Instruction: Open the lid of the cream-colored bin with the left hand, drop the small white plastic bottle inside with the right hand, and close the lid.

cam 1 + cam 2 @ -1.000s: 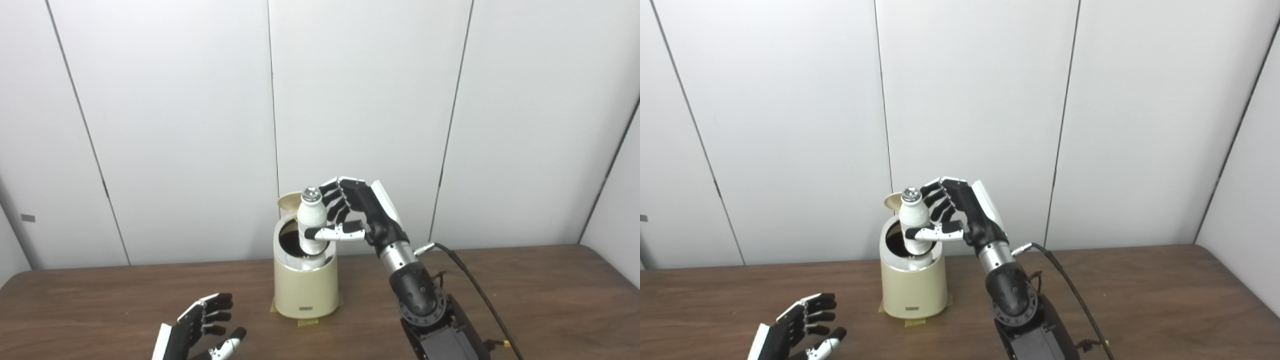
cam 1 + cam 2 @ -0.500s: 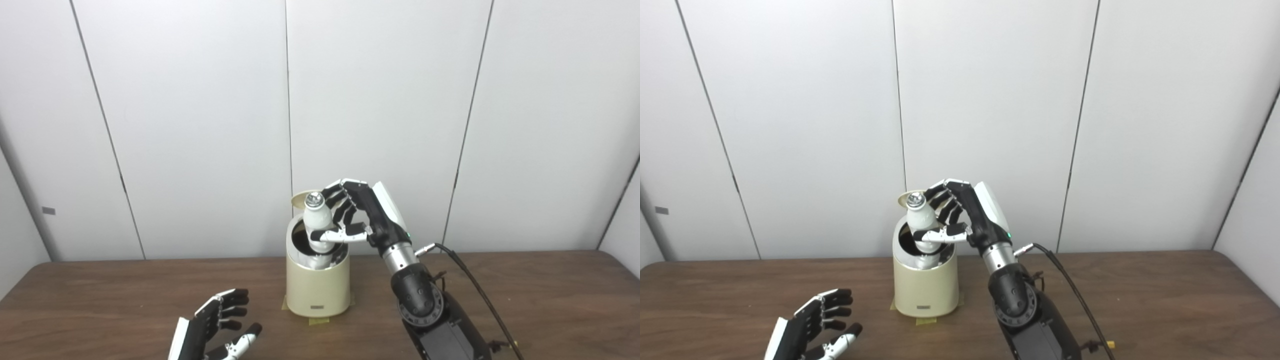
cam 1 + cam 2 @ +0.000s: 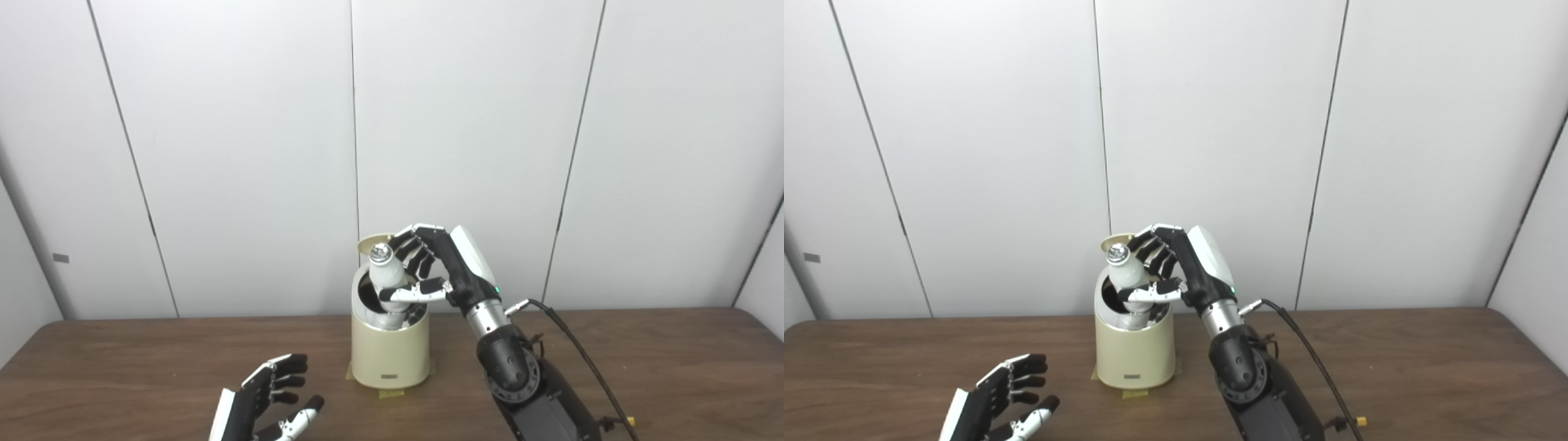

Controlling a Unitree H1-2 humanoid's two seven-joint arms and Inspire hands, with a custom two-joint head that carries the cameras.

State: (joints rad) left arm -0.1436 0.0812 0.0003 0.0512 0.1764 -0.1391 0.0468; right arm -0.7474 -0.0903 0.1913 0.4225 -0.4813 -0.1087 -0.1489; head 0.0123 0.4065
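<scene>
The cream-colored bin [image 3: 389, 352] stands on the brown table [image 3: 122, 361], its lid [image 3: 373, 242] tipped up behind the opening. My right hand [image 3: 438, 266] is shut on the small white bottle [image 3: 386, 275], thumb across its front. The bottle leans a little left, its lower end inside the bin's mouth and its silver cap [image 3: 380, 250] above the rim. My left hand [image 3: 269, 404] hovers open near the table's front edge, left of the bin and apart from it.
Yellow tape [image 3: 390, 392] sticks out from under the bin's base. A black cable [image 3: 582, 358] trails from my right wrist down to the table. White wall panels rise close behind the bin.
The camera shifted early on. Since then the bottle has tilted leftward and sunk slightly deeper into the bin's mouth with my right hand. My left hand stays where it was.
</scene>
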